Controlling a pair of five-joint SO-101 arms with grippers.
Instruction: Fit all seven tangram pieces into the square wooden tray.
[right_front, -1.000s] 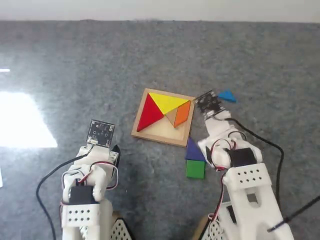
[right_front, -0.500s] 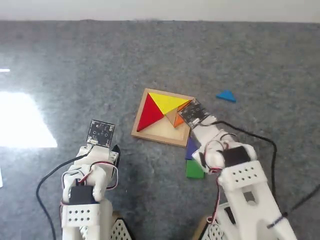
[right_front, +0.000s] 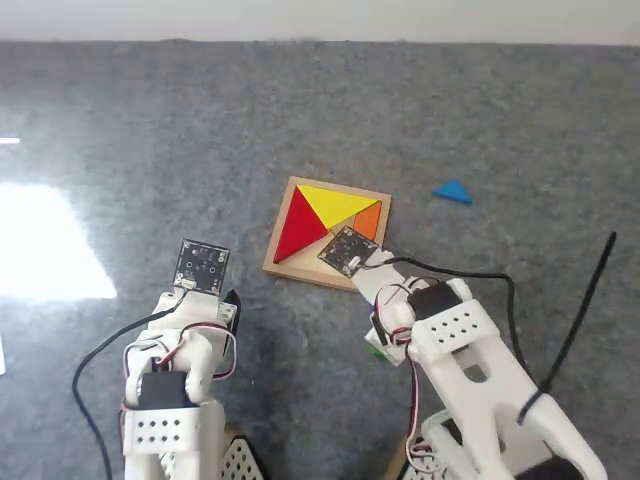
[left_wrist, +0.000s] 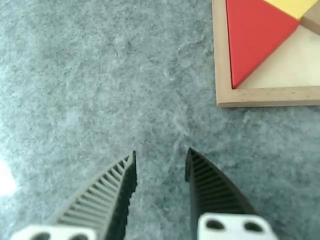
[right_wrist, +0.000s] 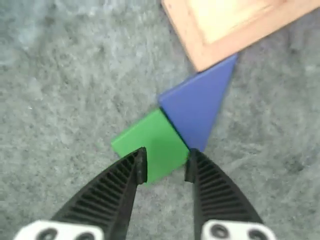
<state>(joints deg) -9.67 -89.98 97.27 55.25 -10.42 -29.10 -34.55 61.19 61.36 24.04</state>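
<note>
Grey, felt-like fabric covers the surface (right_front: 150, 120). On it lies the square wooden tray (right_front: 283, 262), with a red triangle (right_front: 298, 228), a yellow triangle (right_front: 335, 205) and an orange piece (right_front: 367, 221) flat inside. A green square (right_wrist: 150, 145) and a dark blue triangle (right_wrist: 197, 107) touch each other just outside its rim. A small light blue triangle (right_front: 453, 192) lies well apart. The right end effector (right_wrist: 166, 152), ribbed fingers narrowly parted, hangs over the green square's corner and grips nothing. The left end effector (left_wrist: 161, 154) is part-open and empty near the tray.
</note>
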